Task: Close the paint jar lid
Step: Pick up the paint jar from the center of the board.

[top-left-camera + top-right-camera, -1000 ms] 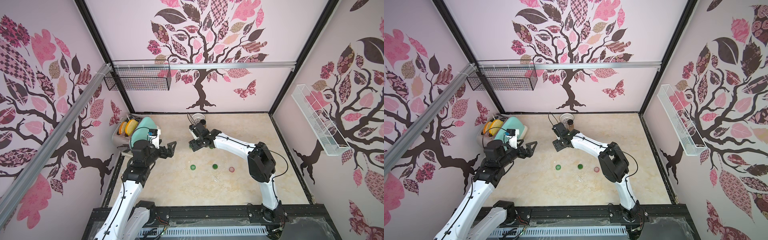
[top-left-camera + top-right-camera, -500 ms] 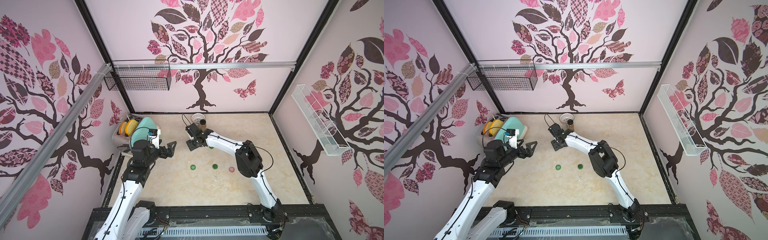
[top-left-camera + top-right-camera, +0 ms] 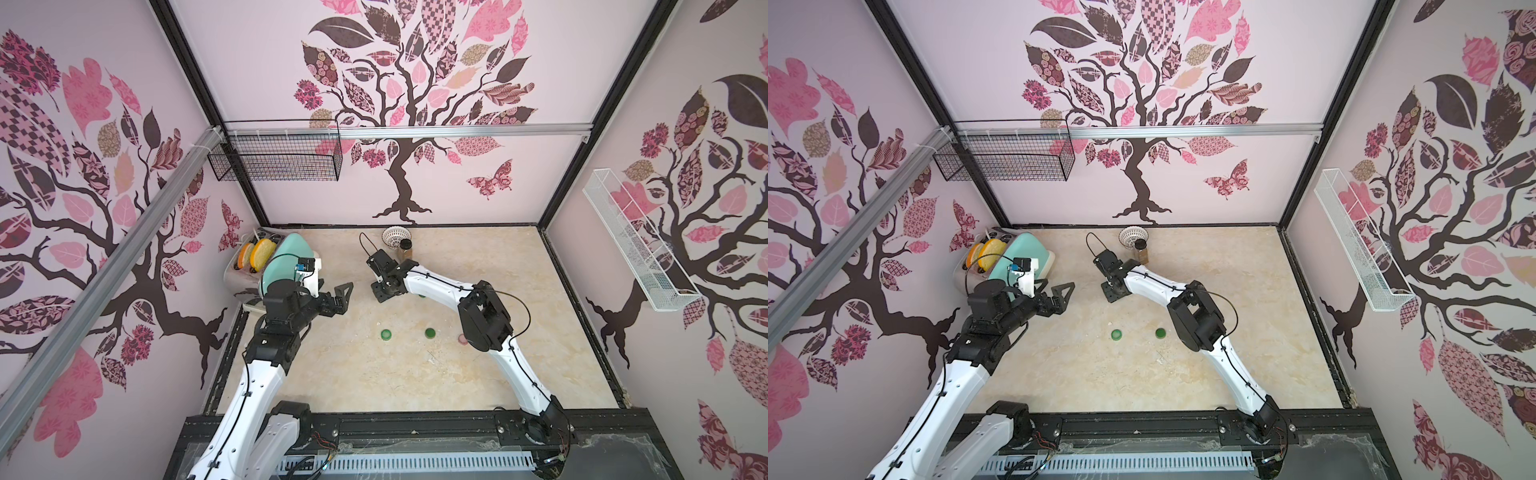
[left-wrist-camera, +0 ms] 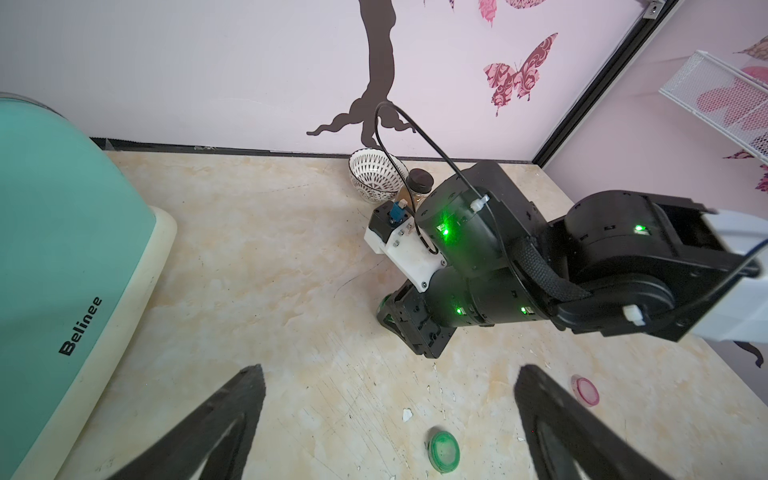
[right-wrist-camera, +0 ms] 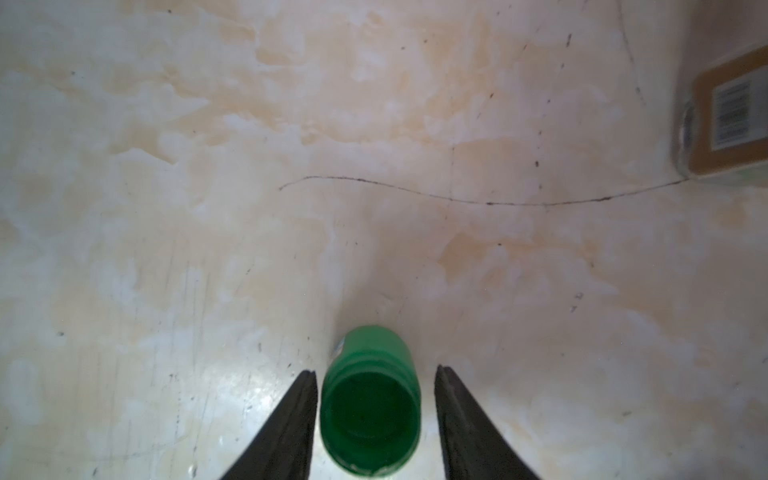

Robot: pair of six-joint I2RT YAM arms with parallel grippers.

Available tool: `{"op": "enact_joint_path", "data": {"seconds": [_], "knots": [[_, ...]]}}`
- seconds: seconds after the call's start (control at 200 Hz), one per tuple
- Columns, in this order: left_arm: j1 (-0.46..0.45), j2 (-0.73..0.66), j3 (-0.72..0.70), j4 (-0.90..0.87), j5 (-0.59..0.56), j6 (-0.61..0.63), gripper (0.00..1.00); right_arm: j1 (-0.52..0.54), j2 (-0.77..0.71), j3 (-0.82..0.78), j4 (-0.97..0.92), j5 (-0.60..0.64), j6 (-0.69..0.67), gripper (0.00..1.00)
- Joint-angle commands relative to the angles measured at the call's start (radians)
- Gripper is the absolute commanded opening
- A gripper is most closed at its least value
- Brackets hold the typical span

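Paint jar (image 5: 370, 399) upright, mouth up; our right end effector (image 5: 375, 370) points down, parted astride it; left end effector (image 4: 389, 368) spread wide.

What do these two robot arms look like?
The left arm and right arm are white tubes linked by chunky black joints, with thin black cables along them. Small green lights glow on the right arm's joints, beside a white camera mount. The left gripper and right gripper each end in two black, tapered fingers.

left tool (image 4: 390, 370): spread wide | green lid (image 4: 444, 451): on table (image 4: 270, 270), seen between fingers (image 4: 232, 415) | pink lid (image 4: 585, 390): on table
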Motion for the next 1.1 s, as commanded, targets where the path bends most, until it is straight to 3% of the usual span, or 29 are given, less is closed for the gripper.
{"op": "enact_joint_path", "data": {"seconds": [0.0, 0.25, 0.51, 0.905, 1.095], "knots": [[0.004, -0.006, 0.005, 0.006, 0.014, -0.006, 0.98, 0.005, 0.015, 0.038, -0.011, 0.0, 0.023, 0.45], [0.004, -0.008, 0.002, 0.006, 0.013, -0.008, 0.98, 0.006, 0.029, 0.038, -0.011, -0.006, 0.038, 0.36], [0.004, -0.013, 0.0, 0.012, 0.012, -0.008, 0.98, 0.002, -0.009, 0.013, -0.015, -0.002, 0.041, 0.33], [0.003, -0.017, -0.028, 0.099, 0.068, 0.0, 0.98, -0.034, -0.327, -0.188, 0.047, -0.011, 0.046, 0.29], [-0.009, -0.029, -0.087, 0.259, 0.116, -0.053, 0.96, -0.055, -0.49, -0.275, 0.011, -0.03, 0.027, 0.29]]}}
